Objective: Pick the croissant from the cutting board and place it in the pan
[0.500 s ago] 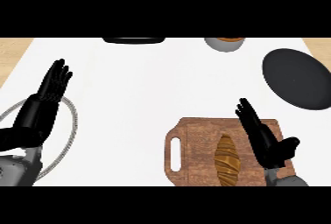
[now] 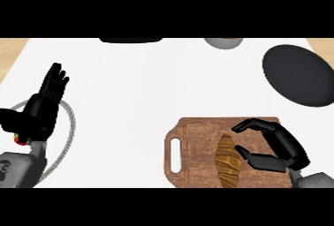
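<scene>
The croissant [image 2: 227,162] lies lengthwise on the wooden cutting board [image 2: 195,132], at the lower right of the head view. My right hand [image 2: 282,152] hovers just to its right, with the fingers [image 2: 256,125] bent in a wide claw over the board. The thumb [image 2: 246,153] is at the croissant's right side, and nothing lies between thumb and fingers. The dark round pan [image 2: 300,75] sits at the far right, beyond the board. At the left edge my left hand [image 2: 38,112] rests open with its fingers up.
A grey-rimmed round thing [image 2: 67,132] lies partly under my left hand. A black object [image 2: 130,40] and a grey bowl [image 2: 224,43] stand at the counter's far edge. The board's handle slot [image 2: 175,155] faces left.
My right hand has gone from flat, upright fingers to a bent claw and has leaned left towards the croissant. The croissant has not moved, and my left hand has shifted slightly.
</scene>
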{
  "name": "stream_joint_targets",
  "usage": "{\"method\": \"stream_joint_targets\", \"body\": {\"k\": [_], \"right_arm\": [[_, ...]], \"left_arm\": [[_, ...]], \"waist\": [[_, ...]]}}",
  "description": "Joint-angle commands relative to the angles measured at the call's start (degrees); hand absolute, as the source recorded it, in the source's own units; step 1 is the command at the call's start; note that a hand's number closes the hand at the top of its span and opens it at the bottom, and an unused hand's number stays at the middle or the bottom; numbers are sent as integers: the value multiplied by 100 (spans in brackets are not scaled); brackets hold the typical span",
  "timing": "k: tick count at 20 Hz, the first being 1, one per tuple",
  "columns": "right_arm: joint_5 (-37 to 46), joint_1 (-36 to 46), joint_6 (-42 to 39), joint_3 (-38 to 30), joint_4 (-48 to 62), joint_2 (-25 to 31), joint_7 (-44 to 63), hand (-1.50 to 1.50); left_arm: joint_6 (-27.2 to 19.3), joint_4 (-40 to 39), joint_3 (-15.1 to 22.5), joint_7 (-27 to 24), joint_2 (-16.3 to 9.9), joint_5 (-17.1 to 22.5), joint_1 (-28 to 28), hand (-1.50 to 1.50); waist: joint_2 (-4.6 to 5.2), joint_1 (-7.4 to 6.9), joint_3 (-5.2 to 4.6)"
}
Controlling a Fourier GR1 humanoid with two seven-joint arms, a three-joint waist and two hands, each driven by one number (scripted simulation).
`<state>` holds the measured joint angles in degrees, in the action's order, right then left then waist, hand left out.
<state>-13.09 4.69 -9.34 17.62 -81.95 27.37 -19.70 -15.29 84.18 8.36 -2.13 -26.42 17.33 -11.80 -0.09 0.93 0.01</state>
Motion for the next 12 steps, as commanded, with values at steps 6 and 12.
{"method": "stream_joint_targets", "body": {"k": [6, 12], "right_arm": [[760, -1451, 593, -1256, -1040, 1388, -1721, -150], [848, -1397, -292, -1909, -1755, 3043, -727, -150]], "left_arm": [[-226, -178, 47, 119, 281, -169, 100, 0], [64, -236, -248, 476, -27, 41, -240, 0]], "waist": [[-23, 99, -5], [-16, 55, -16]]}}
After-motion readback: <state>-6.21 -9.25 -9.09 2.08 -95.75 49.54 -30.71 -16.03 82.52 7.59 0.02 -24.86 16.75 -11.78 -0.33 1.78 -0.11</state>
